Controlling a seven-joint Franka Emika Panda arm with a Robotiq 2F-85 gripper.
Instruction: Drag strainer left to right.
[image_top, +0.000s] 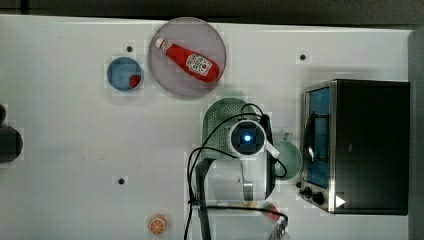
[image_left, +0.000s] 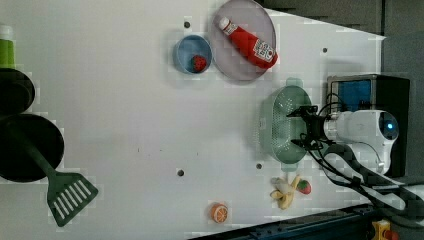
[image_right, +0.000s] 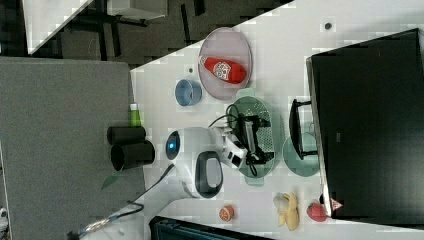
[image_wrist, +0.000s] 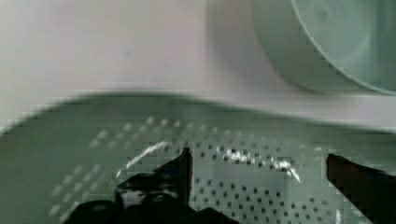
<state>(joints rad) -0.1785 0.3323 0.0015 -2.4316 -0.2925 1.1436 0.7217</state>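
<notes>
The strainer (image_top: 220, 117) is a pale green oblong colander with a holed bottom, standing on the white table just left of the toaster oven in the top view. My arm's wrist covers part of it there. My gripper (image_left: 300, 127) is open, with both fingers reaching down over the strainer (image_left: 280, 125) on the side toward the left view's right. In the wrist view, the gripper (image_wrist: 261, 175) has its dark fingertips (image_wrist: 180, 168) spread over the dotted bottom of the strainer (image_wrist: 84, 140), with nothing between them. In the right view, the gripper (image_right: 255, 137) is inside the strainer (image_right: 260, 112).
A round mint-green cup (image_top: 289, 159) stands between the strainer and the toaster oven (image_top: 367, 145). A plate (image_top: 172, 80) with a ketchup bottle (image_top: 189, 60) lies beyond the strainer, next to a blue bowl (image_top: 122, 72). A banana (image_left: 284, 192), strawberry (image_left: 303, 186) and orange slice (image_left: 218, 212) lie near the table edge.
</notes>
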